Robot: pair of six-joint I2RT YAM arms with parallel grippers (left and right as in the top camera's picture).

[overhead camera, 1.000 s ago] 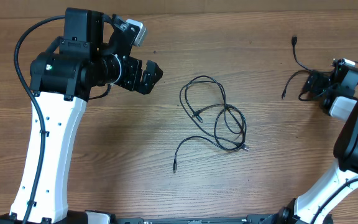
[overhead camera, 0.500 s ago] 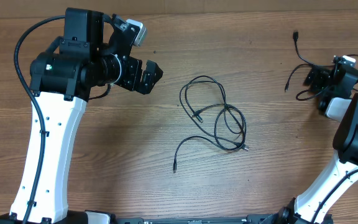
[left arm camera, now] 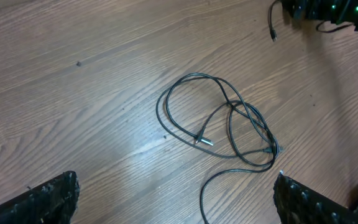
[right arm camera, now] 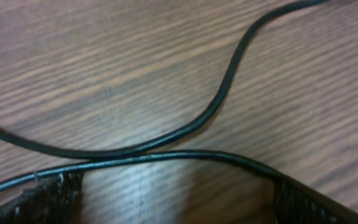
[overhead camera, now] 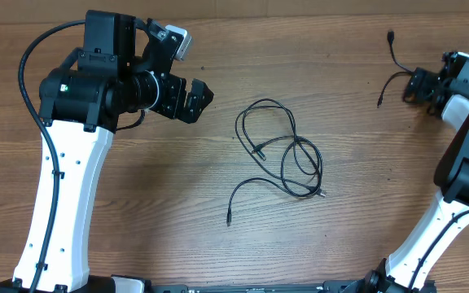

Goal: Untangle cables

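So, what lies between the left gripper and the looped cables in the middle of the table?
Nothing. Between the left gripper and the cables, the overhead view shows only the bare wooden table.

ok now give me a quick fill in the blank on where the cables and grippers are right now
1. The tangled cables lie in the ____ of the table.
2. The left gripper and right gripper both stand ____.
3. A separate cable lies beside the ____ gripper.
4. The right wrist view shows ____ black strands on the wood.
Missing words: middle; open; right; two.
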